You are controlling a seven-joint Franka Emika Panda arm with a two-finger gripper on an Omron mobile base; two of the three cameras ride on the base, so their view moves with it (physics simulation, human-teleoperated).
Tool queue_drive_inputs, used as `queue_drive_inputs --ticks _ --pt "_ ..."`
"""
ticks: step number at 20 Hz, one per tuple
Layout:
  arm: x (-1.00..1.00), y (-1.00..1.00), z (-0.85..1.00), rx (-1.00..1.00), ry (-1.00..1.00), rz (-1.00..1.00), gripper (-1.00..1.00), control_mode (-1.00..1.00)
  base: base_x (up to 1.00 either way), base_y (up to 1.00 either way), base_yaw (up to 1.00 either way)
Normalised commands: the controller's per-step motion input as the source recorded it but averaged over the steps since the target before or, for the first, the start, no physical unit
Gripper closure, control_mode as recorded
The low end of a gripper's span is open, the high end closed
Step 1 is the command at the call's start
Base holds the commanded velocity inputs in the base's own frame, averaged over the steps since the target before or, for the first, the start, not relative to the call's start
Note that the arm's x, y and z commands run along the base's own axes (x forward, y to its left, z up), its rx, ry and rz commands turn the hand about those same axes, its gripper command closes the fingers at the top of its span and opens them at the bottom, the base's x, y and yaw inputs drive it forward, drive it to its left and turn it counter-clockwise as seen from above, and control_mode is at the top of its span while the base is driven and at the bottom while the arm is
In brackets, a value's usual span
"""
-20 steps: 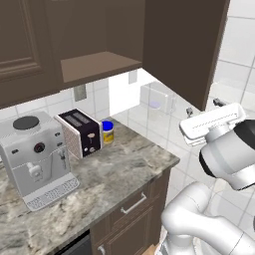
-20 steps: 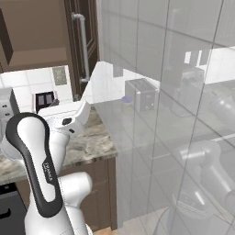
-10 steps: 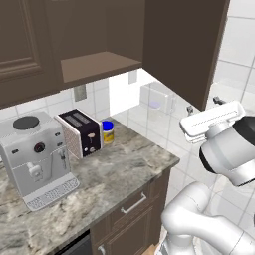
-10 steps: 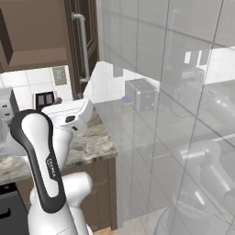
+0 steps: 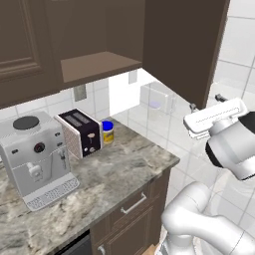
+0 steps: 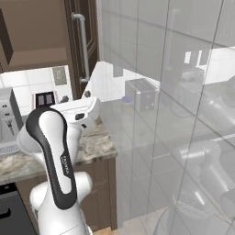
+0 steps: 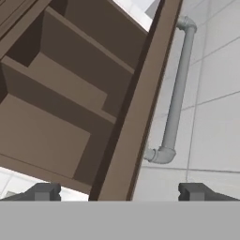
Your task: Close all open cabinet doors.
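Gripper (image 7: pixel 119 192) is open, fingers wide apart, just below the edge of the open cabinet door (image 7: pixel 140 98). Its silver handle (image 7: pixel 176 93) is right of the edge, shelves left.

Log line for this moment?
phase: approach | gripper: open, straddling edge of open cabinet door | bar handle: untouched | door: not closed

The dark brown wall-cabinet door (image 5: pixel 182 47) stands swung wide open, edge-on, its silver bar handle (image 7: pixel 176 96) vertical on the outer face.
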Motion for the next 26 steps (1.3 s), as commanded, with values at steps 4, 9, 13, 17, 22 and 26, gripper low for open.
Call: queue_drive_inputs --ticks 4,9,13,17,22,26 --pt "0.0 0.0 0.0 0.0 0.0 0.05 -1.0 -1.0 0.0 0.0 0.0" --pt "0.0 0.0 0.0 0.0 0.0 0.06 -1.0 -1.0 0.0 0.0 0.0" --pt "0.0 0.0 0.03 0.0 0.0 0.07 -1.0 -1.0 0.0 0.0 0.0" --pt "0.01 0.0 0.06 0.0 0.0 0.08 -1.0 -1.0 0.0 0.0 0.0" --pt "0.08 0.0 0.06 0.0 0.0 0.09 -1.0 -1.0 0.0 0.0 0.0" --pt "0.04 0.07 0.05 0.0 0.0 0.11 -1.0 -1.0 0.0 0.0 0.0"
